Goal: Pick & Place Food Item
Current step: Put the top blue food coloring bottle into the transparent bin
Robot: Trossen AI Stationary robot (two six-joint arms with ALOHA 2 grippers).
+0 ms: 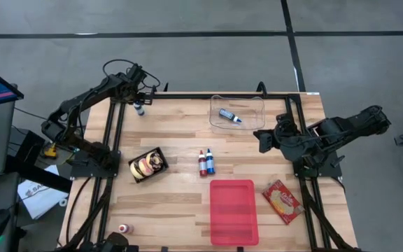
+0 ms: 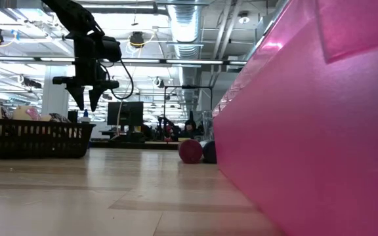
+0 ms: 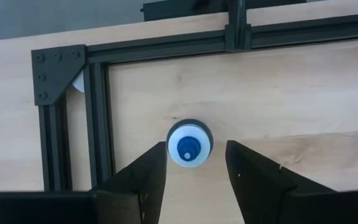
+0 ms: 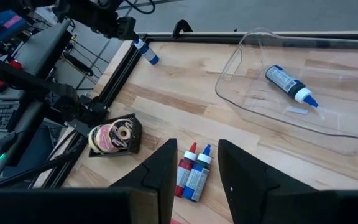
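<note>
Left gripper [image 3: 194, 167] hangs over the table's far left corner, jaws spread, directly above an upright blue-capped bottle [image 3: 189, 143] that stands between the fingers untouched. Right gripper [image 1: 263, 138] waits at the right edge, jaws parted, holding nothing. Another bottle [image 1: 230, 116] lies inside the clear tray [image 1: 219, 124]. Red bin [image 1: 233, 211] sits near centre.

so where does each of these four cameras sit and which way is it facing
High: above the table, looking straight down; both arms show.
Low: at tabletop height, level across past the pink tray; the left gripper hangs above.
Left wrist: on the left arm, looking down past its open fingers at an upright blue-capped bottle.
Right wrist: on the right arm, across to the clear tray.
Shared: that bottle shows in both wrist views.
</note>
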